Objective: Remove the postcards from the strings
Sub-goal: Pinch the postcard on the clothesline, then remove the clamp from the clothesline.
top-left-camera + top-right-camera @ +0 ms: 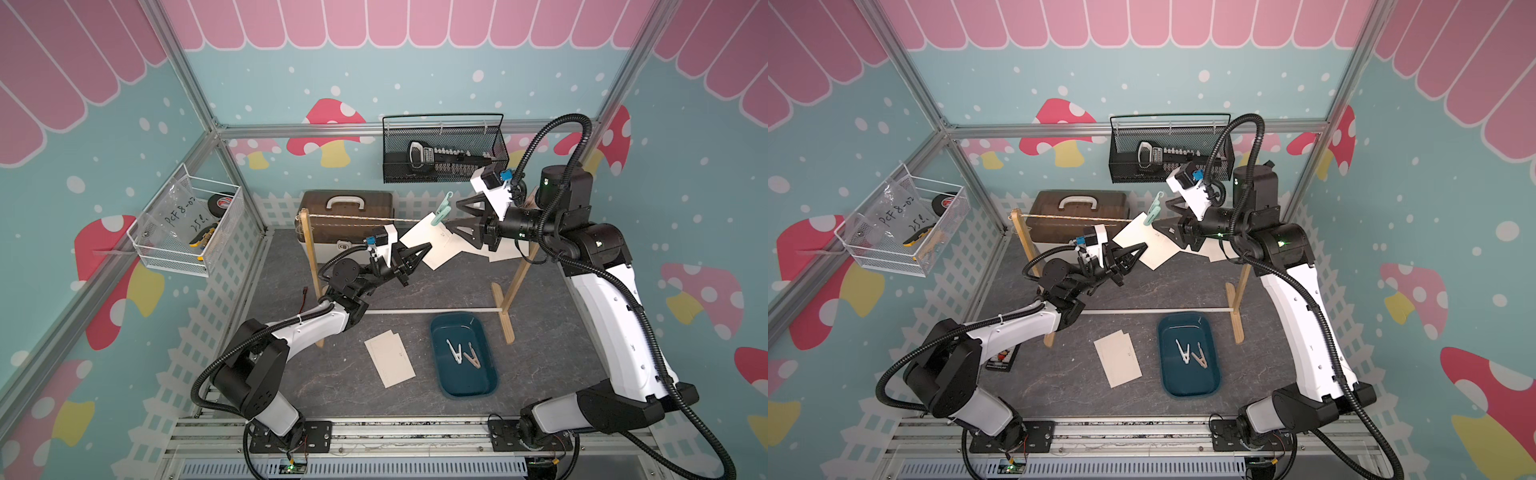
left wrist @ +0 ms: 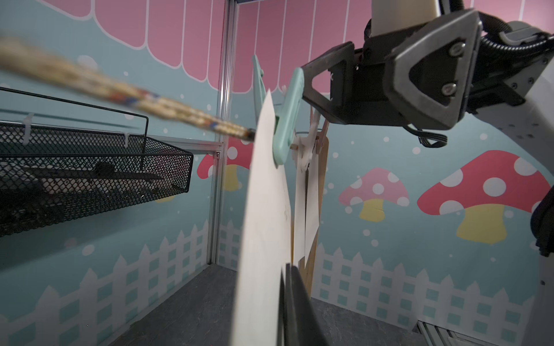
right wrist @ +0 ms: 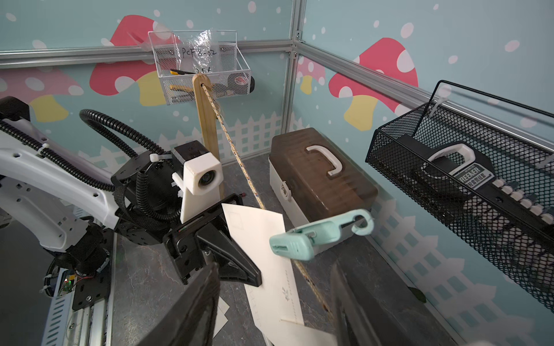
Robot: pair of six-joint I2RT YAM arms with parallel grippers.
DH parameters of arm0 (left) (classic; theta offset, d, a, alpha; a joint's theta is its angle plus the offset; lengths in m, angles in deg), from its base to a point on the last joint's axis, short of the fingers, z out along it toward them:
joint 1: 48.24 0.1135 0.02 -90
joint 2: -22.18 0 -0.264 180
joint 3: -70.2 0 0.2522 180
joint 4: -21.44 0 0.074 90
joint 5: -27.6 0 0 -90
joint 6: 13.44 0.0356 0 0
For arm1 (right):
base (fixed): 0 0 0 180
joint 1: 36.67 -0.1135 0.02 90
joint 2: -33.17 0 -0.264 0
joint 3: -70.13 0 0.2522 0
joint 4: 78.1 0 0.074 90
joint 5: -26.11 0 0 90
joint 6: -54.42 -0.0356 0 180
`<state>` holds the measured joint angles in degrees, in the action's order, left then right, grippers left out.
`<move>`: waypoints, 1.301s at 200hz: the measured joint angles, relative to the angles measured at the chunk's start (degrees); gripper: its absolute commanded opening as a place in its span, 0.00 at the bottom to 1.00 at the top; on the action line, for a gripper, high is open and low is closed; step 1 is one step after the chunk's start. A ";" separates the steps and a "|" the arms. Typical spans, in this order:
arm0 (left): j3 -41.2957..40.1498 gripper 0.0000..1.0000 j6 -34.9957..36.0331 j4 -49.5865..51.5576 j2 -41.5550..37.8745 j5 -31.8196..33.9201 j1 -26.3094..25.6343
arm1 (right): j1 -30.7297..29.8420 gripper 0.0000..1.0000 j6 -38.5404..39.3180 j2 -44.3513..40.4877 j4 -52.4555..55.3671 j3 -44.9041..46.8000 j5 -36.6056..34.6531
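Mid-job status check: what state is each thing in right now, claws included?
left claw: shut on the hung postcard's lower edge.
right claw: open, tips at the mint clothespin.
hung postcard: on the string, clipped.
mint clothespin: clamped on that postcard.
farther postcards: pegged, hanging.
loose postcards: flat on the table, overlapping.
tray: holds two clothespins.
toolbox: lid closed.

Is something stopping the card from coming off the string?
Yes. The mint clothespin pins the postcard by its top corner to the string, so it blocks the way off. The left gripper is shut on the postcard's lower edge. The right gripper stands open just beside the clothespin, with nothing visible between them.
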<state>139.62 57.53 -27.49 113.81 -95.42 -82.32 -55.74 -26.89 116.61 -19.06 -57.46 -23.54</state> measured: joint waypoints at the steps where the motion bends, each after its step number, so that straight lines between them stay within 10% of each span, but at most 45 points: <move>1: 0.00 0.09 -0.04 0.00 0.00 -0.04 0.00 | 0.00 0.59 -0.09 0.02 -0.07 0.02 0.00; 260: 3.65 0.00 -4.85 -4.44 1.18 -7.58 0.70 | 0.00 0.67 -10.03 4.28 -10.29 0.50 5.11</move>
<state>143.27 52.68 -31.93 114.99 -103.00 -81.62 -55.74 -36.92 120.89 -29.36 -56.95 -18.42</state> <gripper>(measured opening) 0.044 0.671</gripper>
